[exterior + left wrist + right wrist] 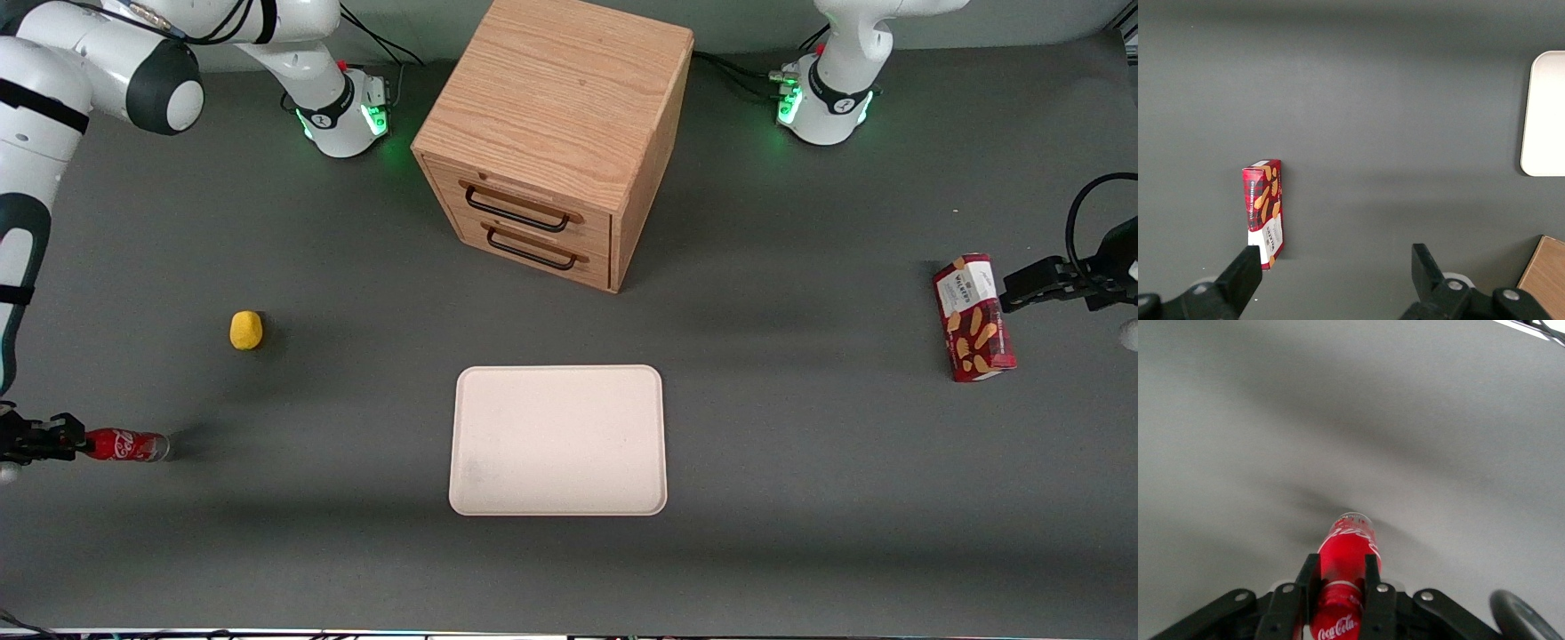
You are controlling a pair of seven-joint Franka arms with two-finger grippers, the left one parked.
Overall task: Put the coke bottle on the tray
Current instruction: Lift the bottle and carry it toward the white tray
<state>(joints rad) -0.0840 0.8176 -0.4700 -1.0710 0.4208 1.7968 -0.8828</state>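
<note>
The coke bottle (129,444), slim and red with white script, hangs upright above the working arm's end of the table, its base pointing down. My right gripper (76,442) is shut on its neck end. In the right wrist view the gripper (1339,567) has both black fingers (1306,577) pressed against the bottle (1348,543) at its shoulder, and the bottle's shadow falls on the grey table a little apart from it. The pale cream tray (558,440) lies flat and bare at the middle of the table, well apart from the bottle; its edge shows in the left wrist view (1545,113).
A wooden two-drawer cabinet (556,133) stands farther from the camera than the tray. A small yellow object (246,330) lies between the bottle and the cabinet. A red biscuit box (973,317) lies toward the parked arm's end, also in the left wrist view (1263,203).
</note>
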